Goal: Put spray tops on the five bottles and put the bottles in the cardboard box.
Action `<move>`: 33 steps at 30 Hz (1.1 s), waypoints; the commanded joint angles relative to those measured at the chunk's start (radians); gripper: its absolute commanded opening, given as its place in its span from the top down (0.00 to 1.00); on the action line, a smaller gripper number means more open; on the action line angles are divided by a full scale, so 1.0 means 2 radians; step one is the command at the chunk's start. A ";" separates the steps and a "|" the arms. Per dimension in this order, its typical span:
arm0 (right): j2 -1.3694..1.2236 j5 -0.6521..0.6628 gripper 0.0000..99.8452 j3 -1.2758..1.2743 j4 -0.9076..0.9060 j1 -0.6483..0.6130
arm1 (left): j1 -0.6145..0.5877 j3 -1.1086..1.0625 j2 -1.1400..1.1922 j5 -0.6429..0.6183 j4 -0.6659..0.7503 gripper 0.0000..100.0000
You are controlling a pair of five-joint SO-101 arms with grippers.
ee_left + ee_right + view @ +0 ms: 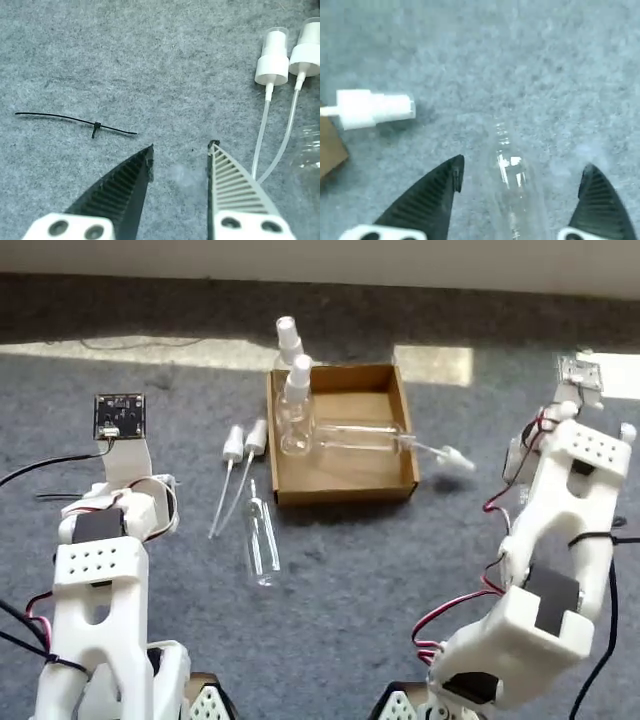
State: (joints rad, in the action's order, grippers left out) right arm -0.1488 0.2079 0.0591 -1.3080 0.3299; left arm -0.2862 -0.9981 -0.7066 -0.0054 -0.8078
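Right gripper spread over bottle, apparently uncapped; left gripper parted.

The table cover is grey, felt-like cloth, matt and fuzzy. The box is plain brown cardboard, matt. The bottles are clear, glossy plastic that catches glints, and the spray tops are smooth white plastic. The left gripper has ribbed, matt plastic fingers.
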 commanded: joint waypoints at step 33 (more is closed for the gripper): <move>0.011 -0.505 0.69 -0.029 0.203 -0.326 | 0.010 0.009 0.001 -0.002 0.005 0.83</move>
State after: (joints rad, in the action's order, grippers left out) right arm -0.1488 -0.7925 -0.0008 -0.9444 -0.3130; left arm -0.2862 -0.9981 -0.7066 -0.0054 -0.8078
